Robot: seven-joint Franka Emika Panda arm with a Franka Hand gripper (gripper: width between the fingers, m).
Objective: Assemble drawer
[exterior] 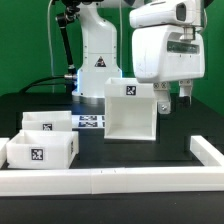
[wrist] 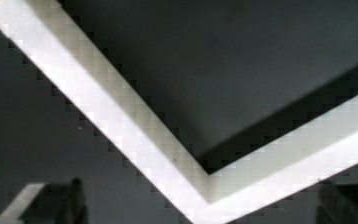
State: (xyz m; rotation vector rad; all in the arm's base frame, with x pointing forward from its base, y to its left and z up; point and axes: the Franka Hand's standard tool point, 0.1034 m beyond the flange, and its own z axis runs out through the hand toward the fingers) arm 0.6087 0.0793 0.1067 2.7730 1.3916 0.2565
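The white box shell [exterior: 130,112] stands open-topped in the middle of the table, with a square tag on its rear wall. Two shallow white trays lie at the exterior view's left, one behind [exterior: 48,124] and one in front [exterior: 40,151]. My gripper [exterior: 172,98] hangs above the border rail's right front corner. In the wrist view the border rail forms a white V, with its corner between my dark fingers [wrist: 43,200]. The gripper [wrist: 202,205] is open and holds nothing.
The marker board [exterior: 92,122] lies flat behind the shell, near the robot base [exterior: 98,60]. A long low white border rail [exterior: 110,181] runs along the front and turns back at the right [exterior: 209,152].
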